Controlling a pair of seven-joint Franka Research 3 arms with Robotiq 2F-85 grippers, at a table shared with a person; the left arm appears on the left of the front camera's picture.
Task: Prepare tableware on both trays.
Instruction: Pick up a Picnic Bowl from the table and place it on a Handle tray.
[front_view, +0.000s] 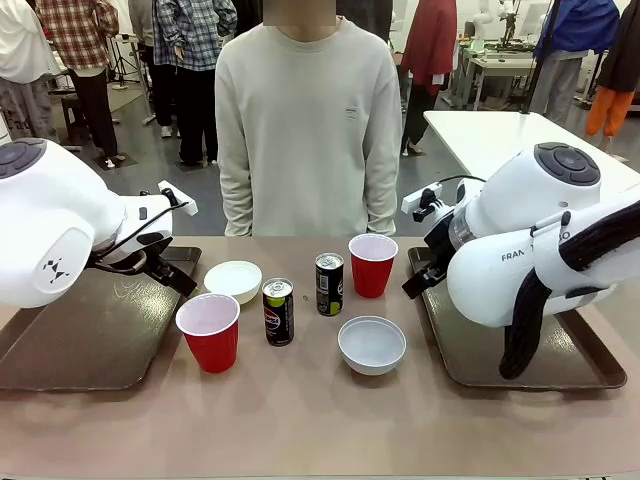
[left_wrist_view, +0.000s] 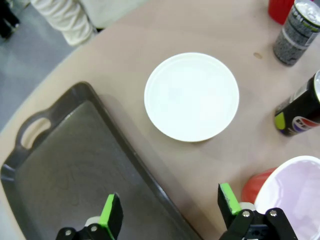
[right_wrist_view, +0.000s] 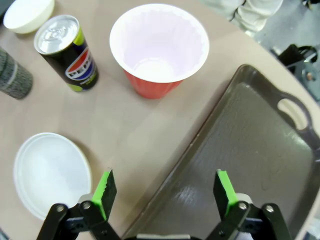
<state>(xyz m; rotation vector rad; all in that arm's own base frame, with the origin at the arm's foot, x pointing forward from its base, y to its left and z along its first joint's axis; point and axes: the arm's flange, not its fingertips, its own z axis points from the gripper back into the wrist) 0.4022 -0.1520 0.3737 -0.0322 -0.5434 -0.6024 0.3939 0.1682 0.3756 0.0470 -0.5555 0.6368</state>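
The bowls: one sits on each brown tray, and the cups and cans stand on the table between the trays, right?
Not quite. The front view shows both bowls on the table, between the trays: the far bowl near the left tray, the near bowl near the right tray. The cups and cans stand there too, as you said.

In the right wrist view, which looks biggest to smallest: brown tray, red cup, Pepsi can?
Largest: dark brown rectangular plastic tray
Then: red plastic cup with white inside
Smallest: slim dark Pepsi drink can
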